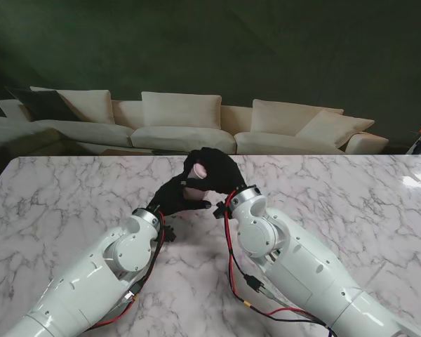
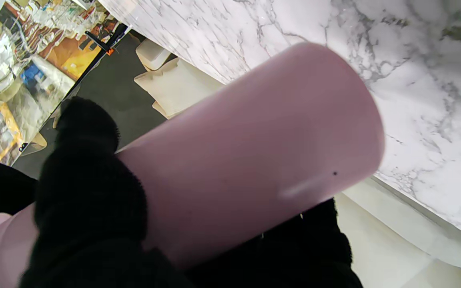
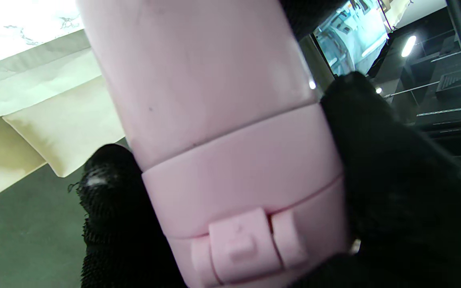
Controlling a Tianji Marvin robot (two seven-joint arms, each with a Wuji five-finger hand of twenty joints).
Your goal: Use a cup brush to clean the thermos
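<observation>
Both black-gloved hands meet at the centre of the stand view, over the middle of the marble table (image 1: 70, 203). The left hand (image 1: 174, 198) is still closing around the body of the pink thermos (image 1: 194, 184), and the right hand (image 1: 214, 172) is closed over its lid end. Only a small pink patch shows between the gloves there.

In the left wrist view the thermos (image 2: 250, 160) runs across the frame from lower left to upper right, with the hand (image 2: 90, 200) closing over its lower-left part. Its round end lies over the marble, clear of it.

In the right wrist view the lid (image 3: 246, 188), with its hinge and catch, sits low in the frame. The hand (image 3: 394, 192) grips it from both sides.

Bare marble fills the left and right thirds of the stand view. The far table edge crosses the frame just above the hands, with a cream sofa (image 1: 182, 123) behind it.
</observation>
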